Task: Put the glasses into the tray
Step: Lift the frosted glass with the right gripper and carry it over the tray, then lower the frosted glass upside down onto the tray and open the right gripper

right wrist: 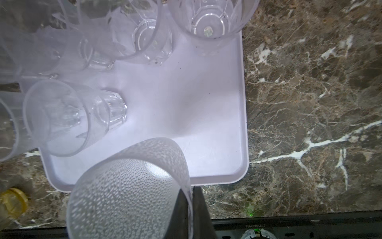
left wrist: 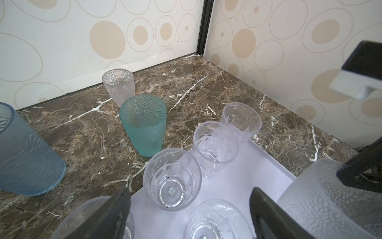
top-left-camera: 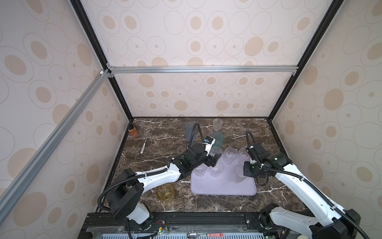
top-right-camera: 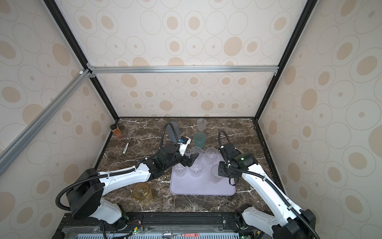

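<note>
From my remote seat, my right claw [right wrist: 190, 198] was pinching the rim of a frosted glass [right wrist: 128, 192] over the right side of the tray [right wrist: 206, 124], not sure if its base touched it, while my left claw [left wrist: 190, 192] sat spread wide above the clear glasses [left wrist: 171, 180] standing in it.

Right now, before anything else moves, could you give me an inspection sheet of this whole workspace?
Surface: brown marble-look tabletop.
Job's things: lavender tray holds five clear faceted tumblers; blue-grey tumbler, far frosted tumbler, teal tumbler and amber-yellow tumbler stand outside it.
Clutter: amber bottle and metal utensil, far left.
Grippers: left gripper open above the tray; right gripper shut on held frosted tumbler's rim.
Cables: black hoses arch over both arms.
Surroundings: oval-patterned walls, aluminium frame.
</note>
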Motion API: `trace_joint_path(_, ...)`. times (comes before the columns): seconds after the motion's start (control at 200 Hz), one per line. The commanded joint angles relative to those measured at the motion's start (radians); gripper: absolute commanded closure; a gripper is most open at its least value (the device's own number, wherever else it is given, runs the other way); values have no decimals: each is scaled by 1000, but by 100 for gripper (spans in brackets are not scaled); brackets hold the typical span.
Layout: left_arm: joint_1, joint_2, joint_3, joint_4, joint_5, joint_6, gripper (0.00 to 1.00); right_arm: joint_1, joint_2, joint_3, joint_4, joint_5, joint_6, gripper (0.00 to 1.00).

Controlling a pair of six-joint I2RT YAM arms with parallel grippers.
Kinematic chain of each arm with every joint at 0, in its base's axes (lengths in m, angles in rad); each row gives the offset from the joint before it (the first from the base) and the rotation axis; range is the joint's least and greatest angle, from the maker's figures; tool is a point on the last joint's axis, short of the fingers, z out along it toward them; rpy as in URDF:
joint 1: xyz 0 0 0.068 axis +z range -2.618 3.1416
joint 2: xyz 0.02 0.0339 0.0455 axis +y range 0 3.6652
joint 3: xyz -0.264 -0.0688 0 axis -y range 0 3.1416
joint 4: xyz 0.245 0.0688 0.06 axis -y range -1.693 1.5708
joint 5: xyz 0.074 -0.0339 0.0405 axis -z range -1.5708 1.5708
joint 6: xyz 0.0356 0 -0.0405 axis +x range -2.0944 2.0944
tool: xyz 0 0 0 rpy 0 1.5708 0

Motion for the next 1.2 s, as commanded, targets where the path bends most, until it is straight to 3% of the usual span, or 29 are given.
trace_joint_path(0.0,-7,21,9,4,3,-2,10,38,54,-17,74,85,33,100)
trace_joint_path(0.54,-6,33,12,-27,-18,23,9,41,253,-32,260,137,-41,100)
trace_joint_path(1.195,-7,48,25,-31,-25,28,9,35,300,-7,193,147,-79,100)
